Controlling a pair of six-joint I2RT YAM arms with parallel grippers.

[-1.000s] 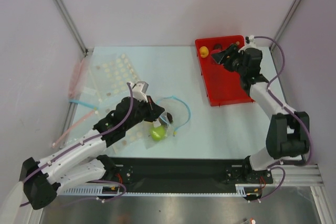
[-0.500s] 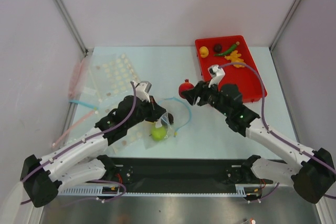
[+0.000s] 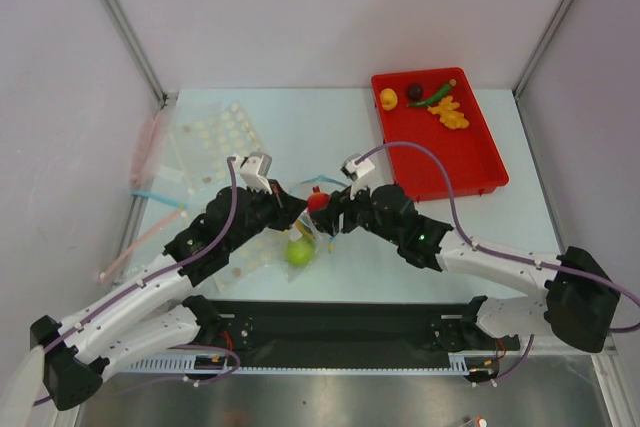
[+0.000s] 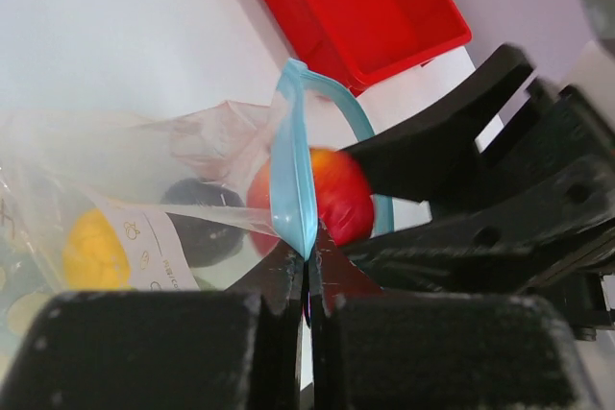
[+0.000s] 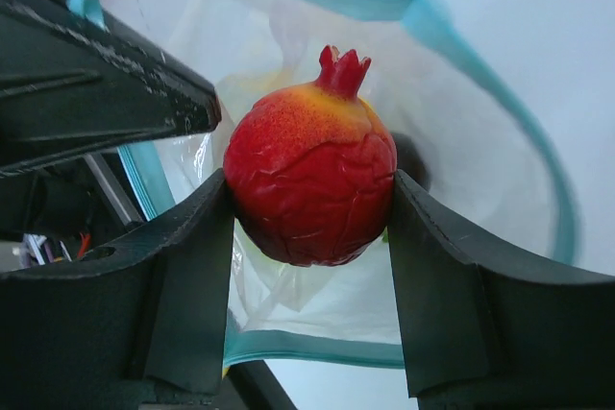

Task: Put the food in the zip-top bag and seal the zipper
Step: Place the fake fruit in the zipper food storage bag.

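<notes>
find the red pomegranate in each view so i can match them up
top external: pomegranate near picture centre, just above the green apple.
left wrist: centre, right behind the blue zipper.
right wrist: centre, clamped in the right hand.
shared landmark: the right hand's black fingers gripping it, seen in all three.

Left hand [image 4: 307, 271] shut tight, right hand [image 5: 309, 204] gripping mid-wide, both close together

The zip-top bag [image 5: 288, 304] gapes wide (left gripper [image 4: 307, 271] crowds one rim), green apple [image 3: 299, 252] lying inside.
</notes>
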